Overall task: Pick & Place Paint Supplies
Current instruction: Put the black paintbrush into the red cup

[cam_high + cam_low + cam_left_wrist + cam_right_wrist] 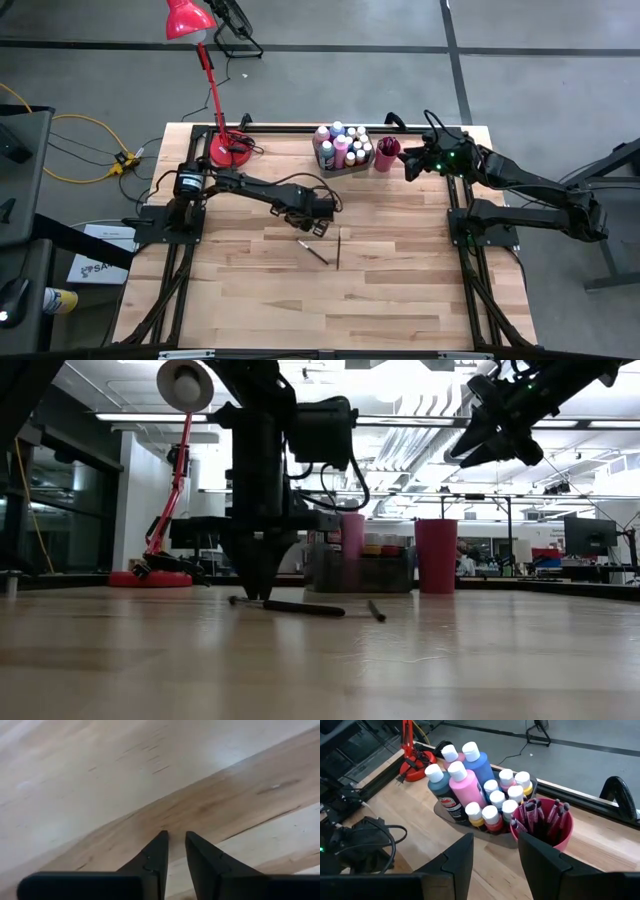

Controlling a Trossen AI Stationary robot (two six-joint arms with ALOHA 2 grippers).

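Two brushes (312, 251) lie loose on the table (400, 300), well in front of the bin (330, 165) of paint bottles (341, 152); the left gripper (318, 228) stands just above them, slightly parted, empty. Right gripper (410, 165) hovers beside the red cup (387, 154), open, empty

The pale butcher-block wooden table (400, 290) looks smooth and slightly shiny; the round red plastic cup (555, 832) and white-capped plastic paint bottles (467, 787) look glossy.
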